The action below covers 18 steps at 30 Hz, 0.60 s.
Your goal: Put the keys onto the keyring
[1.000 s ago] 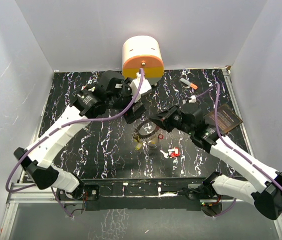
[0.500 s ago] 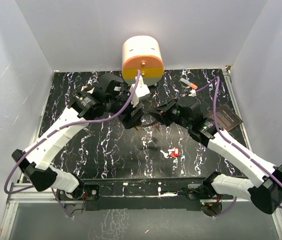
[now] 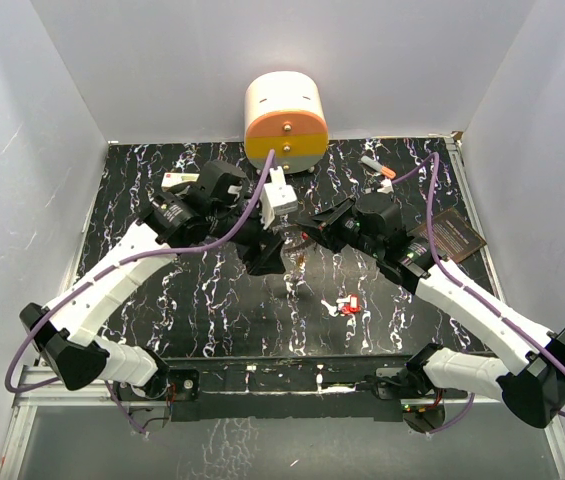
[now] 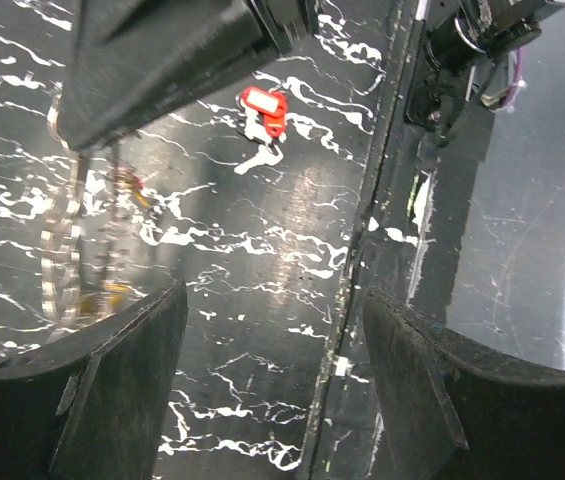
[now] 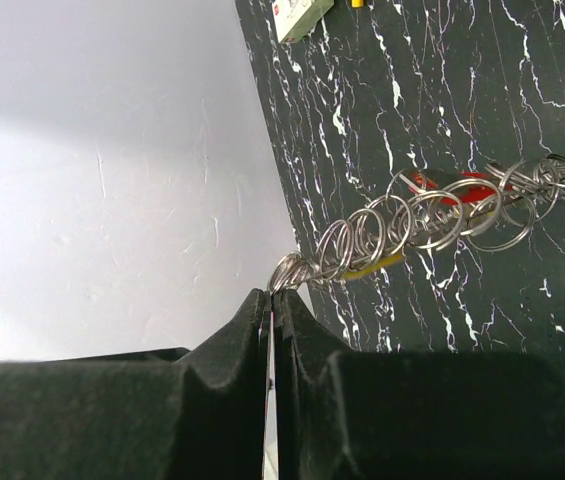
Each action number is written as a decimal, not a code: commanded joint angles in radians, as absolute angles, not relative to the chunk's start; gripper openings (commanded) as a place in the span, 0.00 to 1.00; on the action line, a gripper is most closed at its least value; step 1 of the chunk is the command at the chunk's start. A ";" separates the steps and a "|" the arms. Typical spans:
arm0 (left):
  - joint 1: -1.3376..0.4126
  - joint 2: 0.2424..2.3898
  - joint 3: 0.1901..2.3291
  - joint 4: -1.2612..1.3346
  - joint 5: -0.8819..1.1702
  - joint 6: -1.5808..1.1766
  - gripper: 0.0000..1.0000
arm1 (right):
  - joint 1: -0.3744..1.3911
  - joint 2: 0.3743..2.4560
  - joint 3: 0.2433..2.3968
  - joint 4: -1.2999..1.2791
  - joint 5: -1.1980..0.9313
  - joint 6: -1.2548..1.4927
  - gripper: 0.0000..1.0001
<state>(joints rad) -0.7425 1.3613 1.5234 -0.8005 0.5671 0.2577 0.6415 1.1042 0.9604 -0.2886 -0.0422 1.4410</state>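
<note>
Above the desk (image 3: 162, 290), the right gripper (image 5: 272, 298) clenches its jaws on one end of the keyring (image 5: 412, 225), a chain of silver rings, beside the left gripper (image 4: 272, 300), whose jaws gape released. Red and yellow keys (image 5: 462, 186) sit among its rings; another red key (image 4: 262, 105) lies on the desk.

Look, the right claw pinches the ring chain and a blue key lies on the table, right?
Not blue: the loose key on the table is red, as the left wrist view shows. The right gripper does pinch the ring chain.
</note>
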 commanded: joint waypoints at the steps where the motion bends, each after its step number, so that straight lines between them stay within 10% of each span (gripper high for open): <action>1: -0.744 1.341 1.487 -0.777 0.645 0.227 0.69 | 0.648 1.083 1.031 -0.207 -0.030 1.438 0.08; 18: -0.743 1.392 1.442 -0.708 0.497 0.279 0.82 | 0.662 1.066 0.984 -0.178 -0.109 1.459 0.08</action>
<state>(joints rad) -0.7425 1.3781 1.4376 -0.7437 0.5125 0.2653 0.6544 1.1042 0.9611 -0.2859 -0.0818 1.4403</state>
